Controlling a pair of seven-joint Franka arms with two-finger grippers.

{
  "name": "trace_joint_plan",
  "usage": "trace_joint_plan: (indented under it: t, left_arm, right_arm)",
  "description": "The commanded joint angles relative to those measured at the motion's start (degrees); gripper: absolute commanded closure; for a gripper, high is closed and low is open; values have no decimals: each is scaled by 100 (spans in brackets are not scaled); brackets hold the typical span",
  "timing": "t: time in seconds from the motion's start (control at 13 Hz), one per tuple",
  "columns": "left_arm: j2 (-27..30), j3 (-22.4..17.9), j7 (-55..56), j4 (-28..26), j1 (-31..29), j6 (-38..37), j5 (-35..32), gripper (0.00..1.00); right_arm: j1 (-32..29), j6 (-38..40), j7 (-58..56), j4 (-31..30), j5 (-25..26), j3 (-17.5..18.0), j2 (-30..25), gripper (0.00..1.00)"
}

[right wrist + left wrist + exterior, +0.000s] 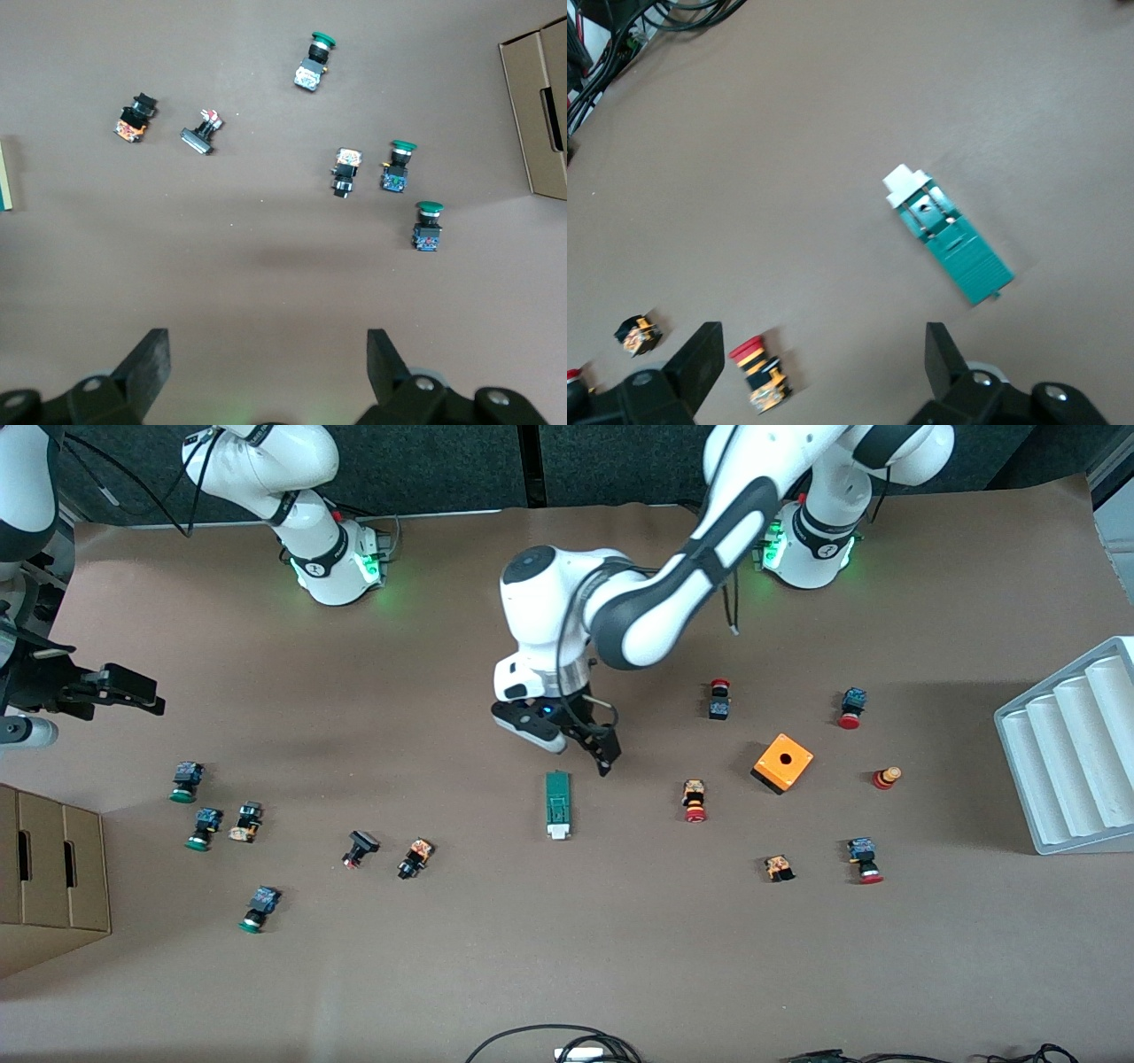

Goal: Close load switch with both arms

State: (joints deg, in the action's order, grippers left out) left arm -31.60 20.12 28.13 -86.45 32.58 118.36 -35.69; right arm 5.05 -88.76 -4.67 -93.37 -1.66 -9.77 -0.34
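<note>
The left claw, fingers spread and empty, moves well above the load switch; the right claw, also released, waits over bare table.

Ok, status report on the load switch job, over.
Left gripper open, above load switch. Right gripper open, waiting at its table end. Switch untouched on table, nothing blocking.
</note>
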Motion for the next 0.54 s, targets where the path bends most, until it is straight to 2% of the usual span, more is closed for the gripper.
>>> trace_joint_plan:
  t: [0.0,0.31,0.46]
  left_arm:
    - [443,27,-885,-92,-321,-391,901,0]
    - [962,27,-2256,170,-1207,-1506,2634,0]
    - [1086,9,-2382,636,-1490,-2314,2786,0]
  right_arm:
    - [-39,-106,-69,47,130,-43,95,0]
    - [23,-230,-34,117,131,-34,175,0]
    - [23,-221,-34,126,139,-25,183,0]
